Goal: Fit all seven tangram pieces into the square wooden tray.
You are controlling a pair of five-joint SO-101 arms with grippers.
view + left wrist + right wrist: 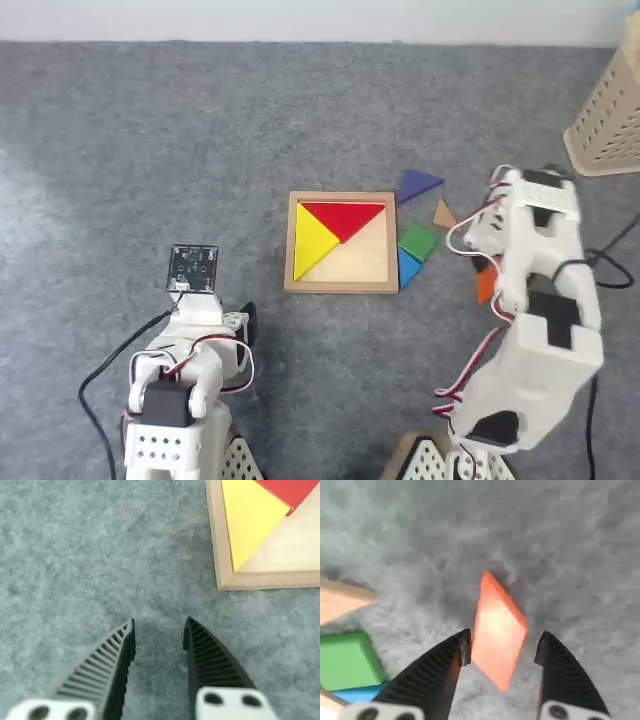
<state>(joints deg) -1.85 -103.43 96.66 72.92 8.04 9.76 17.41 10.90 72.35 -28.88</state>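
Holding my right gripper (504, 634) over the orange piece (496, 642), jaws wide and empty, sets up a pinch across its long edges. It lies on the mat (150, 150) off the tray's (341, 287) right edge. My left gripper (160, 622) sits open and empty near the tray's corner, out of the way.

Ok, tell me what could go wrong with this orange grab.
The right pincer is open over the orange piece, which lies skewed to its jaws, so closing may twist it or squeeze it out. It lies flat on the grey mat, so the pincer could snag the mat instead.
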